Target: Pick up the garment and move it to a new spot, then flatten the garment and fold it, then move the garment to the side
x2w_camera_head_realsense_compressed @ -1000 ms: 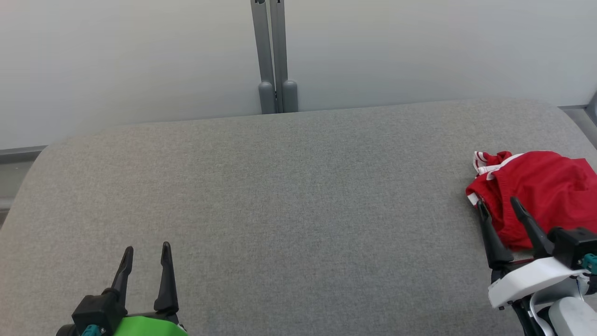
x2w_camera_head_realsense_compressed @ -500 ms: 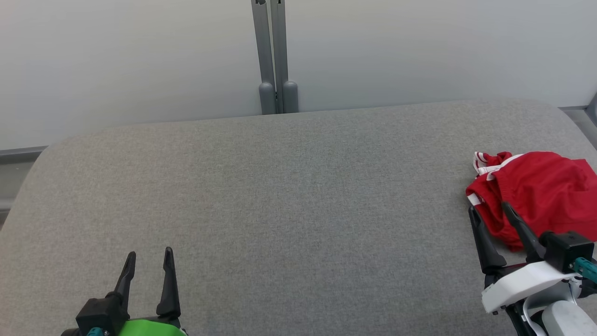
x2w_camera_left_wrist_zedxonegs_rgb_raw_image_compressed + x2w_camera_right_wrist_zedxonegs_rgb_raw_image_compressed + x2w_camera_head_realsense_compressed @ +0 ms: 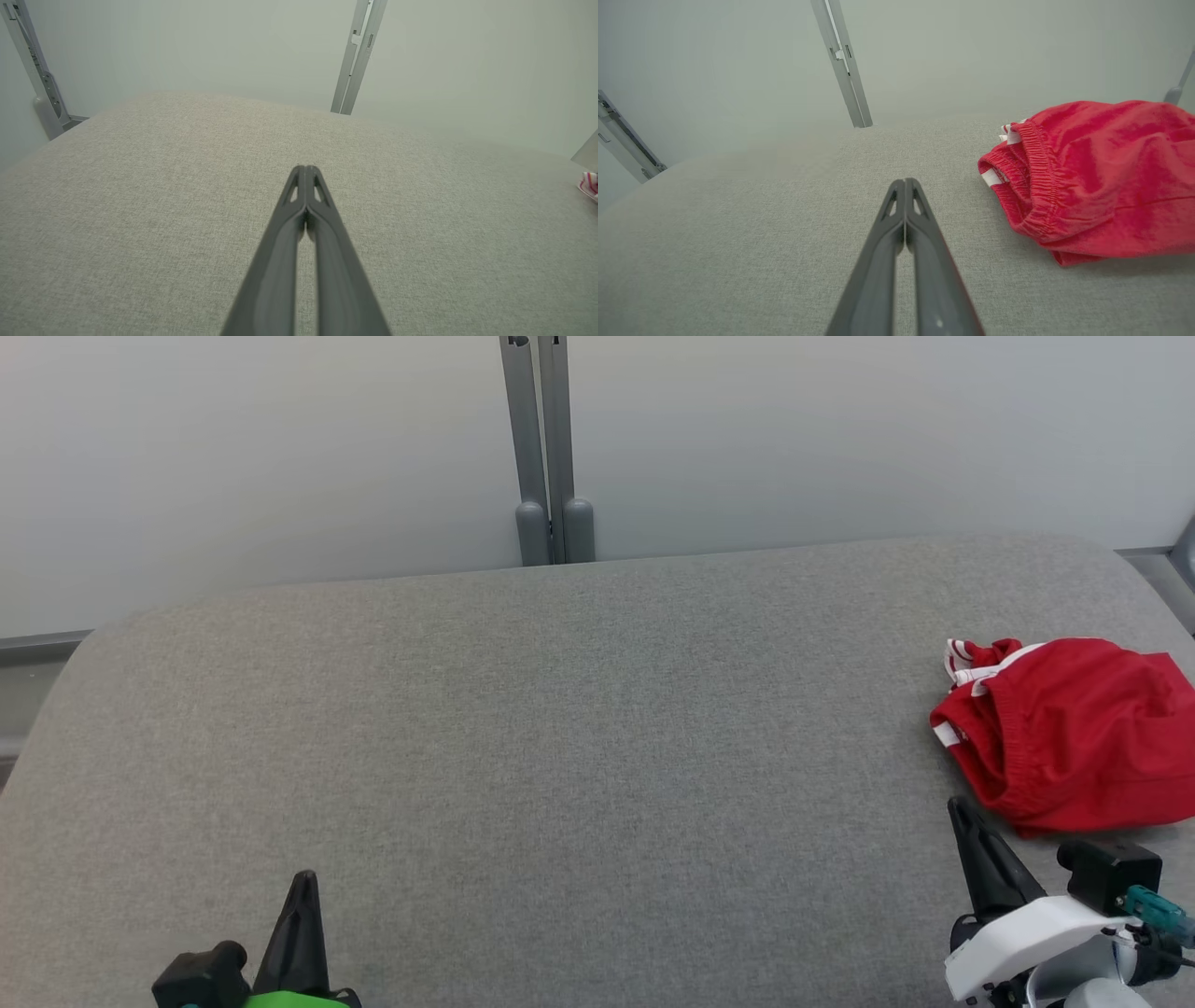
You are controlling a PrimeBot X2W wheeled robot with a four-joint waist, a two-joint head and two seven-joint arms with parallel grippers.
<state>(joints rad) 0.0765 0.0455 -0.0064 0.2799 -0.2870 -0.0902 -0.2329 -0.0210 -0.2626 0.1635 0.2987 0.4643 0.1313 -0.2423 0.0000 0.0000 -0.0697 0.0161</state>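
Note:
The garment (image 3: 1074,733) is red with white-striped trim, folded into a loose bundle at the right edge of the grey padded table (image 3: 579,728). In the right wrist view the garment (image 3: 1101,177) lies to the right of my fingers, its elastic waistband facing them. My right gripper (image 3: 957,803) is shut and empty, just below and left of the garment, not touching it; its tips (image 3: 905,181) press together. At the lower left, far from the garment, my left gripper (image 3: 304,877) is shut with nothing in it, its tips (image 3: 304,168) meeting above bare table.
A grey metal post (image 3: 546,448) stands against the pale wall behind the table's far edge. Another bracket (image 3: 37,79) stands at the table's left corner. The table's far corners are rounded. A sliver of the garment (image 3: 589,184) shows at the right edge of the left wrist view.
Both grippers have gone from open to shut with nothing between the fingers. Both have pulled back toward the near edge; the right one has left the garment's near edge. The garment stays put.

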